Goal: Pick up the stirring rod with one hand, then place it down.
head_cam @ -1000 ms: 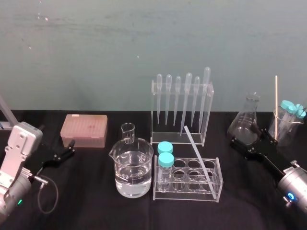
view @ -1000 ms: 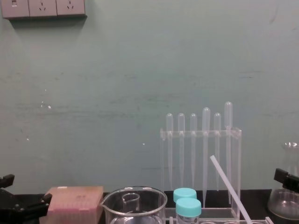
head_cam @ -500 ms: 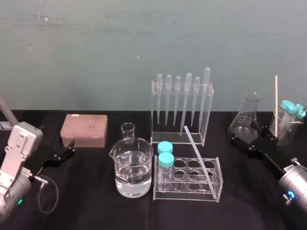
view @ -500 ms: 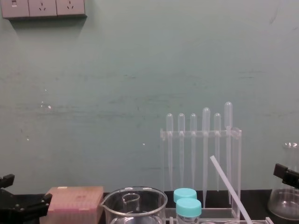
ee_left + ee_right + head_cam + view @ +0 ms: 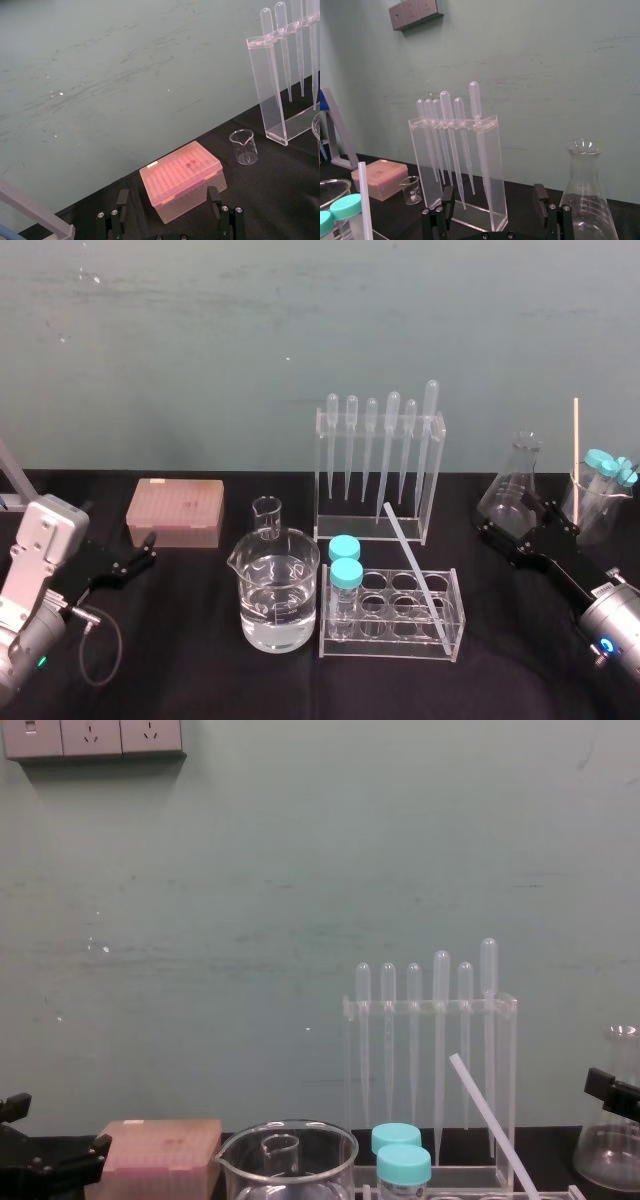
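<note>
The stirring rod (image 5: 411, 556) is a thin whitish rod leaning at a slant in the clear test tube rack (image 5: 452, 632), its top end toward the pipette rack. It also appears in the chest view (image 5: 489, 1123) and at the edge of the right wrist view (image 5: 364, 200). My right gripper (image 5: 518, 524) hovers open and empty at the right, just in front of the conical flask (image 5: 514, 488), well to the right of the rod. Its open fingers (image 5: 447, 198) point toward the pipette rack. My left gripper (image 5: 138, 553) rests open at the left, near the pink box.
A beaker of water (image 5: 279, 592) and a small beaker (image 5: 267, 515) stand left of the tube rack, which holds two teal-capped tubes (image 5: 345, 562). A pipette rack (image 5: 379, 470) stands behind. A pink tip box (image 5: 175, 512) sits left; a beaker with capped tubes (image 5: 600, 502) far right.
My right gripper has crept slightly forward and up, closer to the conical flask. The rod and the left arm have not moved.
</note>
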Tool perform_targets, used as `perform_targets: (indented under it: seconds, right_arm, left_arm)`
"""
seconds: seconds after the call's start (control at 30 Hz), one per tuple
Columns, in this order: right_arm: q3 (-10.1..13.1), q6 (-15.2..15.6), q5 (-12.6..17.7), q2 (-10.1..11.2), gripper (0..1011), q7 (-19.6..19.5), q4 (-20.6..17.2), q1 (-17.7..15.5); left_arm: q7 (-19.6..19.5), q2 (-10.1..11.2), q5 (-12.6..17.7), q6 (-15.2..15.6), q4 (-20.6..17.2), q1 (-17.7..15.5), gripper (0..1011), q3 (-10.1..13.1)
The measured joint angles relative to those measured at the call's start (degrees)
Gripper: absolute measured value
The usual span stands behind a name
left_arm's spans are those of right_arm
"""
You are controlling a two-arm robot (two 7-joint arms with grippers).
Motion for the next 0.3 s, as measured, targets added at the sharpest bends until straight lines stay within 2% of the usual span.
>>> perform_targets:
  seconds: [0.3]
  right_arm:
    - [0.0,-0.1,0.0,0.0,1003,0.1,0.0,0.0]
  left_arm:
    - [0.0,0.0,0.0,0.0,0.0,0.0,1000,0.0]
